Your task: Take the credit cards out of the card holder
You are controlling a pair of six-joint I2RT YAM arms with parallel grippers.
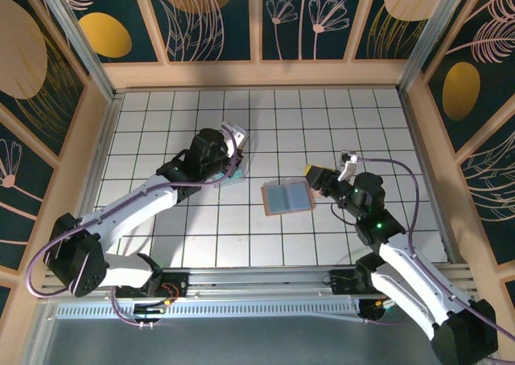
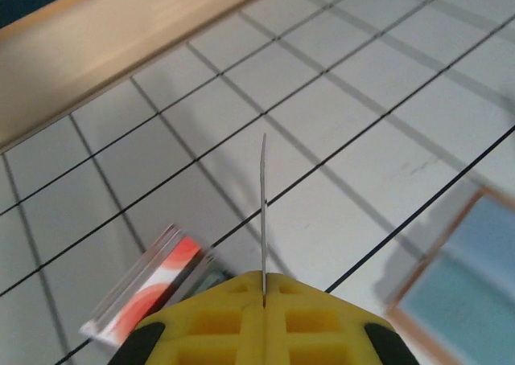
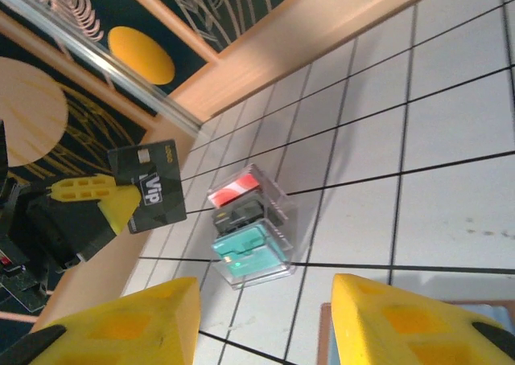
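The flat blue-grey folding card holder with an orange-tan border [image 1: 287, 196] lies open on the white tiled table [image 1: 161, 116], just ahead of the tips of the right gripper [image 3: 265, 289]. That gripper's yellow jaws stand partly apart with nothing between them. The left gripper [image 2: 263, 283] is pinched tight on a thin dark grey plastic card lettered VIP [image 3: 153, 190], gripped by its lower edge and standing upright, so its own wrist camera sees it edge-on. Below and to the left of this gripper sits a small clear plastic box with red and teal contents [image 3: 249, 228]. The holder lies off to its right, apart from it.

The step appears to be setting this card down away from the holder. It would go best if the left gripper sinks until the card's free edge nears the tiles beside the box, tips it flat, and only then lets go, since a card dropped from height may skid. The right gripper is best placed to pin the holder's near edge. Whether the pockets hold more cards I cannot tell.
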